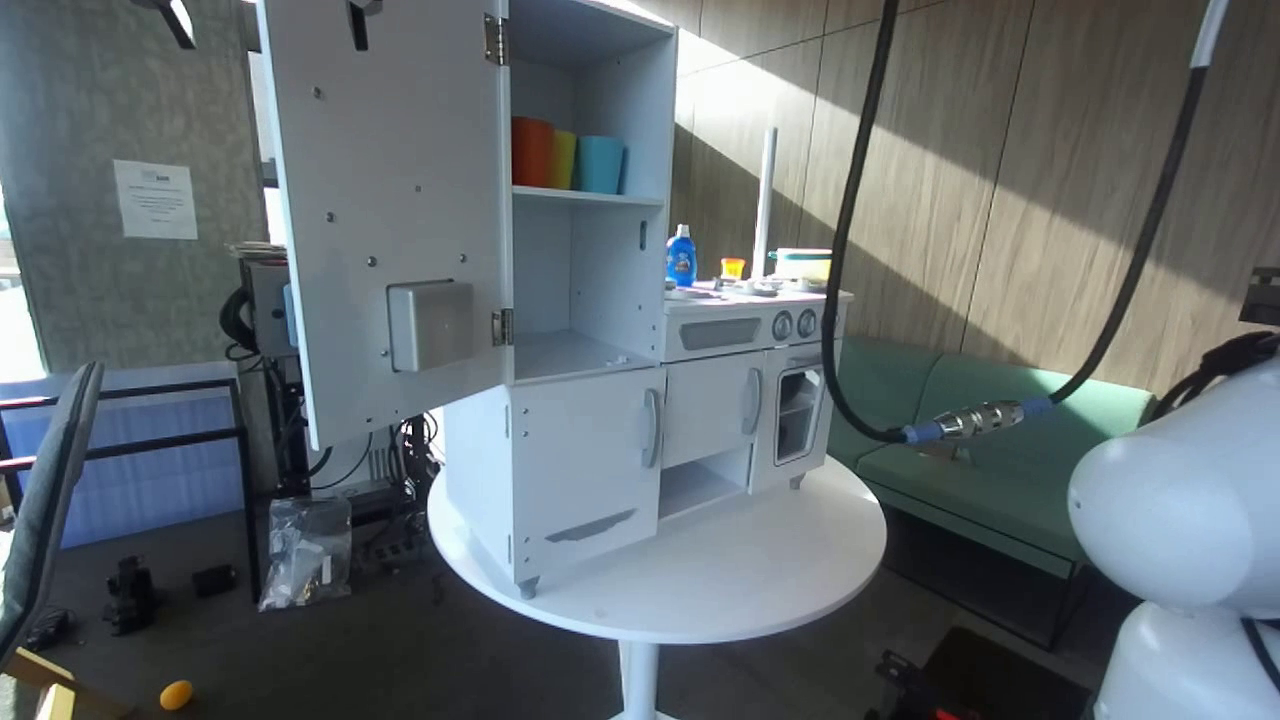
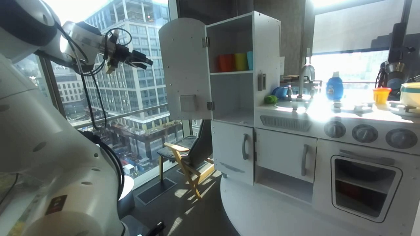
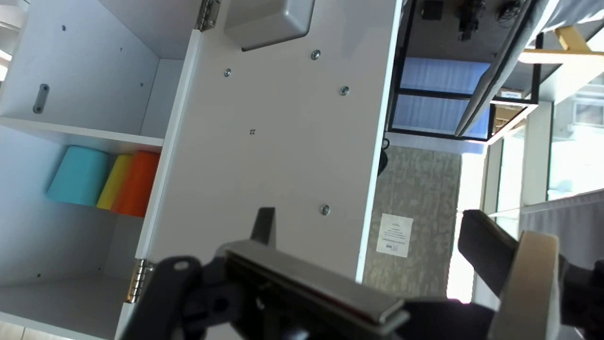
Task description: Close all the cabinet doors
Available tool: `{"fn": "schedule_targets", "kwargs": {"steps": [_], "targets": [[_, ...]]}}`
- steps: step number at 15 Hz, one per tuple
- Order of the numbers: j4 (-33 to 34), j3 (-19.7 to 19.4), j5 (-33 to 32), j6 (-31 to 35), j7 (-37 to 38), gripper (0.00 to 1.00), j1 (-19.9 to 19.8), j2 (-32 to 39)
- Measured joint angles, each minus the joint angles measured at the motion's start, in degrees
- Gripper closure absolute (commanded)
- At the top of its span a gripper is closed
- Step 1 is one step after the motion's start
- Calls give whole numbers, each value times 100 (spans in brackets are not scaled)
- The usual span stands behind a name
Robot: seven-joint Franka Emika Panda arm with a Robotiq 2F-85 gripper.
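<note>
The tall white toy cabinet (image 1: 590,345) has its upper cabinet door (image 1: 400,170) swung wide on two hinges, the inner face with the grey square panel (image 1: 432,325) exposed. Below it, the shorter lower cabinet door (image 2: 232,147) sits flush with the front in both exterior views. My gripper (image 2: 147,64) stands open in front of the upper door's free edge, apparently apart from it. Seen from the wrist, my gripper (image 3: 370,222) has one finger in front of the door (image 3: 283,141) and the other past its free edge, with nothing held between.
Orange, yellow and blue cups (image 3: 79,175) stand on the cabinet's shelf. Beside it are a small white door (image 2: 284,154) and the oven door (image 2: 364,186), both flush. A blue bottle (image 1: 681,258) is on the counter. The round table (image 1: 700,590) carries everything; a chair (image 2: 193,154) stands behind.
</note>
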Motion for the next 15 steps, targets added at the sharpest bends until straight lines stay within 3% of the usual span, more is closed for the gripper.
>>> {"fn": "schedule_targets", "kwargs": {"steps": [4,8,13,15], "targets": [[478,981,-16,-4,51,0,-1260,-89],[861,1582,11,-4,58,0,-2254,-299],[1303,1886,25,-34,58,0,-2931,-585],[1361,1665,391,-27,-22,0,-2972,-785]]}}
